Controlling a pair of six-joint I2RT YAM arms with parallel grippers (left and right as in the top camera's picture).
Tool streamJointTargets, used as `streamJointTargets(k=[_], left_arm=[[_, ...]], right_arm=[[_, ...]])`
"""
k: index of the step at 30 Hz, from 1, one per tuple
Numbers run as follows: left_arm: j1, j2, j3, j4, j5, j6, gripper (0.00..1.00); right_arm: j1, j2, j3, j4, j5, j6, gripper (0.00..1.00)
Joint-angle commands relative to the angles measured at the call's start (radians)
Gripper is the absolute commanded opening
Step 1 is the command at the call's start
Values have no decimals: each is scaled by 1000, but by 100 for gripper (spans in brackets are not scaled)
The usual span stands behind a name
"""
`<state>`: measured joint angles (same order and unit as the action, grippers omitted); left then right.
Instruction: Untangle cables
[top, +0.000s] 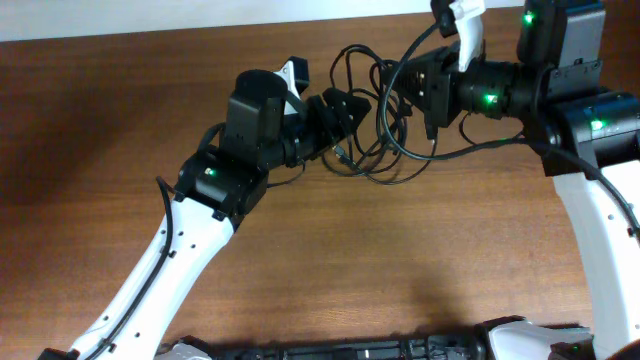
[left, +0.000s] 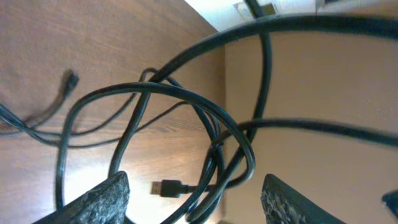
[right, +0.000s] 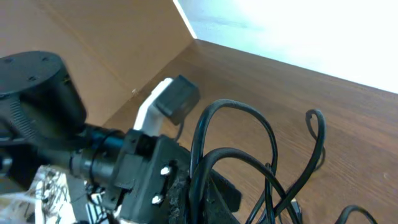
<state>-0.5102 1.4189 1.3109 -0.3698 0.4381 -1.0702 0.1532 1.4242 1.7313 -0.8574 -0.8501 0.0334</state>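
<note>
Cables (left: 186, 94): several black strands cross the gap of the left gripper (top: 350, 108). Its jaws stand apart, with rough fingers (left: 102, 200) on either side and nothing pinched. A plug end (left: 166, 186) lies on the wood just beyond. The tangle hangs in the air from the right gripper, between both grippers. The right gripper (top: 402, 95) has its jaws together at the tangle's right edge; a strand is caught.
</note>
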Motion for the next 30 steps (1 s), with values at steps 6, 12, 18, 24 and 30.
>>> streamJointTargets(k=[6, 12, 18, 24, 30], left_arm=[[0, -11, 6, 2, -44, -243, 70], [1, -11, 6, 3, -101, -243, 69], [16, -11, 6, 10, -181, -247, 67], [16, -11, 6, 47, -172, -247, 64], [14, -11, 6, 47, -127, -247, 48]], right_arm=[[-3, -10, 8, 9, -145, -90, 4], [-3, -10, 8, 1, -149, -90, 4], [-2, -10, 8, -26, -149, -113, 4], [8, -10, 8, -27, -171, -121, 4], [58, -10, 8, -17, -149, -138, 4]])
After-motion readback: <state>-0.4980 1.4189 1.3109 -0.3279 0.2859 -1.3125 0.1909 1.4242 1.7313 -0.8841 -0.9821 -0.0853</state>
